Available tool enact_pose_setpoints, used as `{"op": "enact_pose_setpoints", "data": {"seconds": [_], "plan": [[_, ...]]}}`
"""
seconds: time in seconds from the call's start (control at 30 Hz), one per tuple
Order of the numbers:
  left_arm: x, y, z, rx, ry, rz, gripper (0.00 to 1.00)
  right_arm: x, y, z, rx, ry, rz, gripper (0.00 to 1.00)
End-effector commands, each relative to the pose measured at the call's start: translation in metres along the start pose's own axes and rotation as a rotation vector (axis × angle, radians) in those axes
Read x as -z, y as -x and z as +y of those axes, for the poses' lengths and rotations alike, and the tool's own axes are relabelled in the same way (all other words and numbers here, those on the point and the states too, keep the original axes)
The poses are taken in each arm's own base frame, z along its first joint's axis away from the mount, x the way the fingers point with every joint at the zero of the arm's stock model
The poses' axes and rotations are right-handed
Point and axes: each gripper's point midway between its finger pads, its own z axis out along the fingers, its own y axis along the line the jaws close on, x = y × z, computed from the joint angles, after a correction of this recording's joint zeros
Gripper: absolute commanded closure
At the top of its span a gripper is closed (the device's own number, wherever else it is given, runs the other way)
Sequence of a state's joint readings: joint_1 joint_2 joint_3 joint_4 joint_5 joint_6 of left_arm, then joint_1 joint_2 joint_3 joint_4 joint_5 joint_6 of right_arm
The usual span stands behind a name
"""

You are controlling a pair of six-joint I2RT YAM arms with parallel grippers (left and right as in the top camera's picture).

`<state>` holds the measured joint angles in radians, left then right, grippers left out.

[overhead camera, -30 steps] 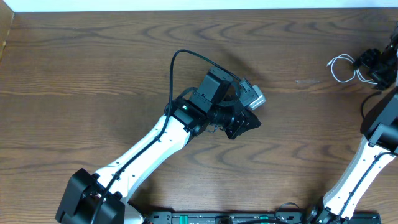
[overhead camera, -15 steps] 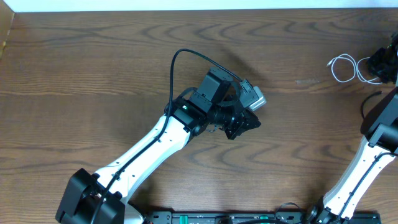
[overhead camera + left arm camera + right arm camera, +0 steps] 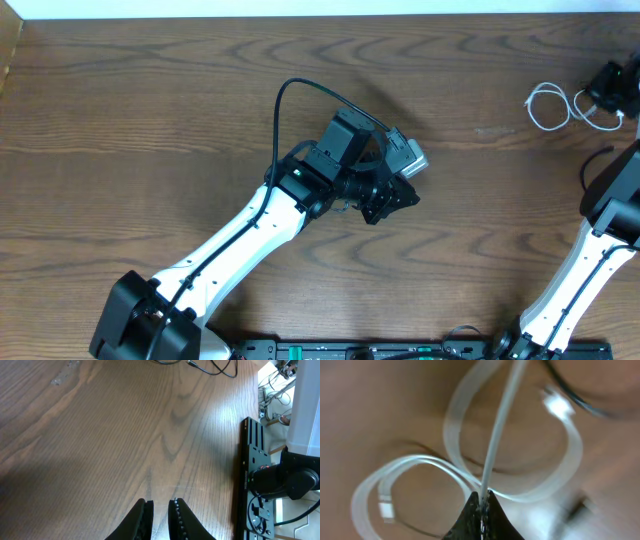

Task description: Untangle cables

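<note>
Right gripper (image 3: 482,506) has shifted a little toward the far right corner of the table (image 3: 150,100) since the earlier overhead frame, and its jaws have gone from wide to fully closed. White cable (image 3: 502,425) has changed shape with it: the loop nearest the gripper looks drawn out. Left arm has not moved.

Step in hand, as we judge it: the grab on the white cable is just done and the pull-apart is starting. In the right wrist view one white strand runs straight out of the closed fingertips, so we call it pinched. Two white loops lie on the wood below and to either side of that strand.

The white cable sits near the right end of the far edge, with its free loop on the side of the gripper toward the table's middle. A dark cord (image 3: 572,395) crosses the top right of the right wrist view, just beside the white loops. It is blurred, and we cannot tell if it is the black cable or if it touches the white one. We cannot pick out the black cable from overhead.

Left gripper (image 3: 159,508) hangs over bare wood mid-table, jaws all but closed on nothing, well apart from the cables.

Next move, we think, calls for a slow lift or drag away from the dark cord while keeping the pinch, and probably for the left arm to come over and pin the other cable.
</note>
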<state>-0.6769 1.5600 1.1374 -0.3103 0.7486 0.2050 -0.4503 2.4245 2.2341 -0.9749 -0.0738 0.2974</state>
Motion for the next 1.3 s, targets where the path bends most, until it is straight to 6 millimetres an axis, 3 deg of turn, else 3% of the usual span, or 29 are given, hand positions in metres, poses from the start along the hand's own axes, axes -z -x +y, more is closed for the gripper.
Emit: {"op": "enact_pose_setpoints", "data": {"seconds": [0.0, 0.13, 0.2, 0.3, 0.4, 0.53, 0.63, 0.73, 0.93, 1.17, 1.27], "plan": [[-0.001, -0.005, 0.001, -0.004, 0.004, 0.010, 0.83, 0.046, 0.038, 0.040, 0.062, 0.198, -0.133, 0.99], [-0.001, -0.005, 0.001, -0.004, 0.004, 0.010, 0.83, 0.081, 0.087, 0.030, 0.045, 0.161, -0.318, 0.99], [-0.001, -0.005, 0.001, -0.004, 0.004, 0.010, 0.83, 0.104, 0.111, 0.009, 0.018, 0.084, -0.412, 0.98], [-0.001, -0.005, 0.001, -0.003, 0.004, 0.011, 0.83, 0.140, 0.137, -0.037, -0.049, -0.072, -0.519, 0.99], [-0.001, -0.005, 0.001, 0.002, 0.004, 0.010, 0.83, 0.172, 0.150, -0.079, -0.085, -0.161, -0.576, 0.99], [-0.001, -0.005, 0.001, 0.004, 0.004, 0.010, 0.83, 0.182, 0.150, -0.122, -0.126, -0.213, -0.571, 0.99], [-0.001, -0.005, 0.001, 0.003, 0.004, 0.009, 0.83, 0.169, 0.145, -0.138, -0.092, -0.246, -0.527, 0.99], [-0.001, -0.005, 0.001, 0.003, 0.004, 0.009, 0.83, 0.147, 0.137, -0.138, -0.075, -0.251, -0.479, 0.99], [-0.001, -0.004, 0.000, 0.023, -0.004, 0.009, 0.83, 0.091, 0.123, -0.105, -0.043, -0.146, -0.388, 0.99], [-0.001, -0.005, 0.000, 0.030, -0.004, 0.009, 0.83, 0.043, 0.113, -0.076, -0.015, -0.043, -0.329, 0.99], [-0.001, -0.004, 0.000, 0.030, -0.004, 0.009, 0.83, 0.028, 0.110, -0.072, -0.014, 0.002, -0.309, 0.99]]}}
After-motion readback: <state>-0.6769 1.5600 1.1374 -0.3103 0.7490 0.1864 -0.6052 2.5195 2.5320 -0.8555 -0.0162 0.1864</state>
